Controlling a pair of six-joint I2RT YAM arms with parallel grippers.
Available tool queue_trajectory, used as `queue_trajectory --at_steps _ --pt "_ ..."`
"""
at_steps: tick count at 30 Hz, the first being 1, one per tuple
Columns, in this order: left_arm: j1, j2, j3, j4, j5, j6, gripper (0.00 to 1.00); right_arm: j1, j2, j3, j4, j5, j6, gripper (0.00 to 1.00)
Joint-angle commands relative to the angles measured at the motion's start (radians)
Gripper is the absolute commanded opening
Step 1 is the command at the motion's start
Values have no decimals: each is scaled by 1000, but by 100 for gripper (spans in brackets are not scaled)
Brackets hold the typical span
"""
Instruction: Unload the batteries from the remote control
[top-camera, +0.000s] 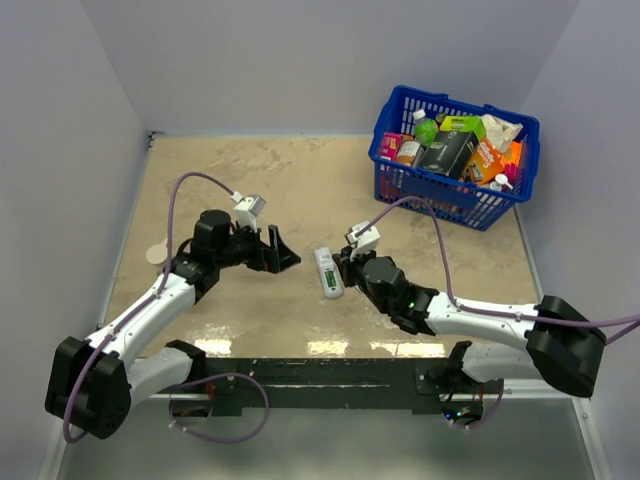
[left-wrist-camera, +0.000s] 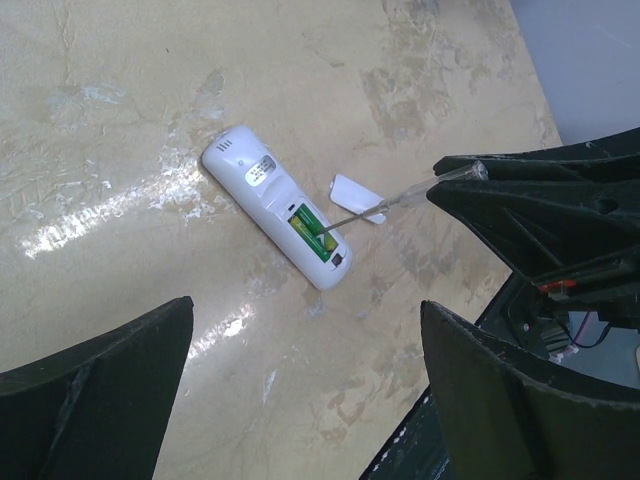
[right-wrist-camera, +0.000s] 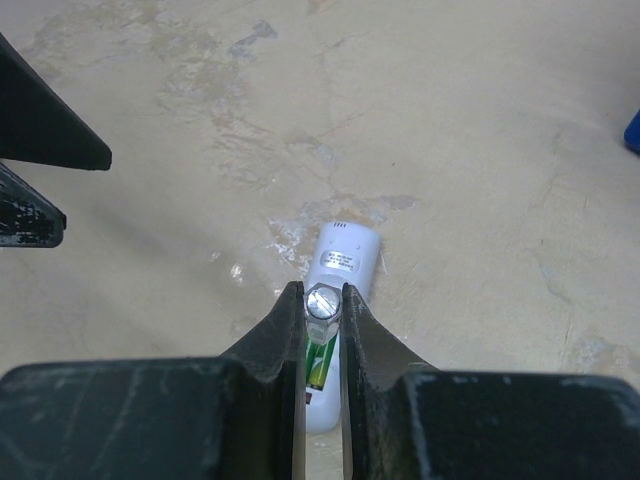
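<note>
The white remote control (top-camera: 328, 272) lies on the table with its back up and its bay uncovered. The green batteries (left-wrist-camera: 312, 232) sit inside the bay. My right gripper (right-wrist-camera: 323, 296) is shut on a thin prying tool (right-wrist-camera: 323, 303) with a hex head. The tool's metal tip reaches into the bay in the left wrist view. A green battery (right-wrist-camera: 320, 362) shows just under the tool. The small white cover piece (left-wrist-camera: 356, 197) lies beside the remote control (left-wrist-camera: 262, 185). My left gripper (left-wrist-camera: 308, 305) hangs open a little to the left of the remote, holding nothing.
A blue basket (top-camera: 400, 185) full of packaged goods stands at the back right. A faint round mark (top-camera: 155, 253) shows on the table near the left wall. The black mounting rail (top-camera: 330, 375) runs along the near edge.
</note>
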Motion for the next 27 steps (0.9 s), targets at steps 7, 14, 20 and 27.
queue_trajectory --at_steps 7,14,20,27 --pt "4 -5 -11 12 13 10 97 75 64 -17 87 136 21 0" --pt "4 19 -15 -8 -9 7 95 145 84 -37 103 225 75 0" --pt "2 80 -30 7 -22 -39 88 150 57 -77 14 239 268 0" --pt "-10 194 -24 108 16 -113 79 150 29 -132 -12 208 343 0"
